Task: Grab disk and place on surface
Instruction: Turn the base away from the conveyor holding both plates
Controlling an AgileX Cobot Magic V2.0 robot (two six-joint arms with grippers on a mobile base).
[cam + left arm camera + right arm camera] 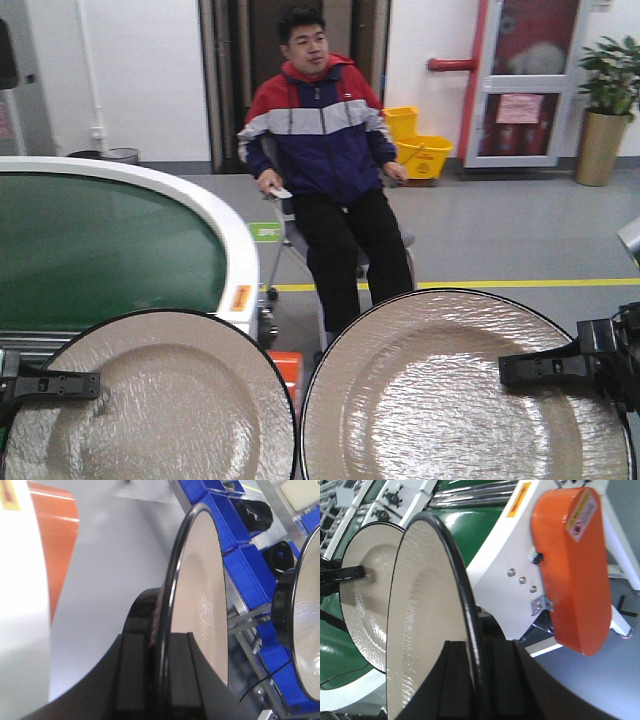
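You have the left gripper clamped on the rim of one round beige black-rimmed disk | right gripper likewise on its twin | both aloft, rim-held, likely for flat lowering | table out of view

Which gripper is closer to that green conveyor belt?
Left. The left gripper is close beside the green conveyor belt; the right gripper is well off to its right.
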